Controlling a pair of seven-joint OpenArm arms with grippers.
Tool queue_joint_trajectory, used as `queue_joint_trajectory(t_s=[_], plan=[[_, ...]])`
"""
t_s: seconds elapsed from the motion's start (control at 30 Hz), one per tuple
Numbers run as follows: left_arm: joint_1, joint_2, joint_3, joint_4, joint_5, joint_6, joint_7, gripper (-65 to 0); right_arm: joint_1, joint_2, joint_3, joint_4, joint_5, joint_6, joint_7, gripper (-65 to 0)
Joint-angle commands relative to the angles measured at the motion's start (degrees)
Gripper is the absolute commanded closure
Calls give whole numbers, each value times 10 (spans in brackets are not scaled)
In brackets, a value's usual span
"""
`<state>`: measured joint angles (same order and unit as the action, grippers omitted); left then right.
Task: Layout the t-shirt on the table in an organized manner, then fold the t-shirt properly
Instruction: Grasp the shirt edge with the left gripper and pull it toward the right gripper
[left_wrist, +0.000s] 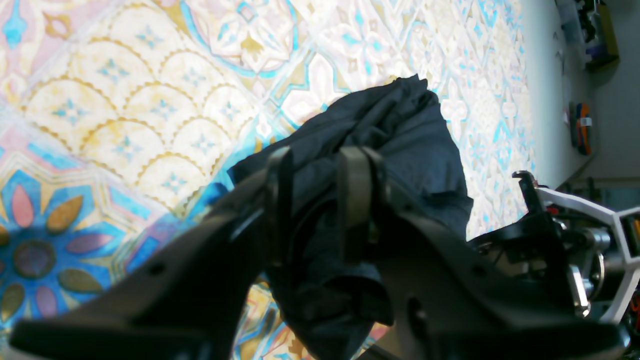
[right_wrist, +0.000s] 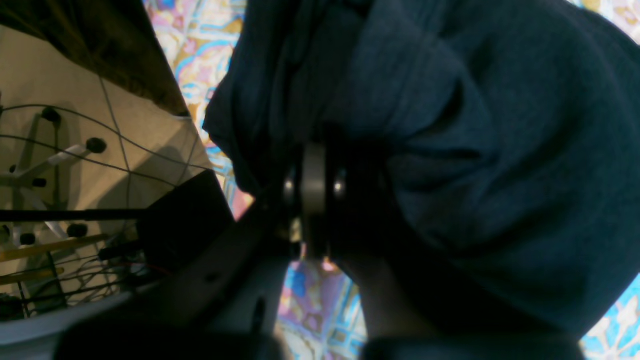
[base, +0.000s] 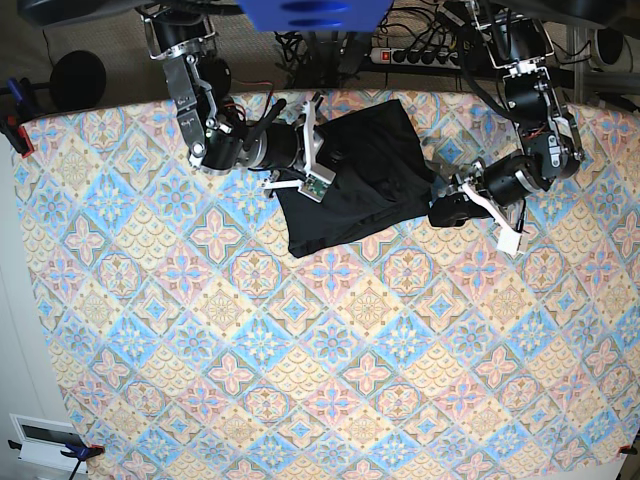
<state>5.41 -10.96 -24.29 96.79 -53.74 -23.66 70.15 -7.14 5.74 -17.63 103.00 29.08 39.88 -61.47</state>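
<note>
- Left wrist view: the left gripper (left_wrist: 320, 200) is seen from behind, its two dark fingers (left_wrist: 279, 200) standing partly apart, a narrow gap between them.
- A bunched fold of the black t-shirt (left_wrist: 400, 130) is seen between and beyond the fingers; no cloth is gripped in the gap, so no hold on the t-shirt is recorded.
- The rest of the garment is lying on the table (left_wrist: 125, 125), whose cloth shows cream scallops and blue floral medallions.
- Part of the other arm's white and black frame is seen at the right edge of this view.
- Right wrist view: the right gripper (right_wrist: 315, 195) is seen pressed together, with no gap between the fingers (right_wrist: 314, 175).
- Dark fabric of the t-shirt is crowded around the fingertips and fills most of this view; a pinch on its edge is recorded.
- Patterned table cloth is seen above and below the garment, and the table's edge with floor beyond it at the left.
- Base view: the t-shirt is seen lying crumpled, not flat, near the far edge of the table, between the two arms.
- The right gripper is placed at the garment's left edge in this view, the left gripper at its right edge.
</note>
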Motion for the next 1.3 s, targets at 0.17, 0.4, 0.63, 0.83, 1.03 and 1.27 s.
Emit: queue_joint_trajectory(t_s=[0.17,0.4,0.63,0.83,1.03,1.27], plan=[[-10,-7,-3,8,-11,-4,-7,-141,2,41,-91,67,16,1,11,-3],[-31,-14,-1,7,18,-3,-7,-141,8,74,-164,97,16,1,11,-7],[-55,-15,-1,7,18,-3,-3,-141,6,75,-133,97,14,1,13,-116],[-69,-13,42,7,16,-3,-3,-150,1,75,2,99,14,1,12,-176],[-98,-13,139,7,20,-4,27,-284,-22,75,103,98,14,1,12,-176],[-154,-26,228,-58,22,-5,44,-306,-21,73,103,97,14,1,13,-176]])
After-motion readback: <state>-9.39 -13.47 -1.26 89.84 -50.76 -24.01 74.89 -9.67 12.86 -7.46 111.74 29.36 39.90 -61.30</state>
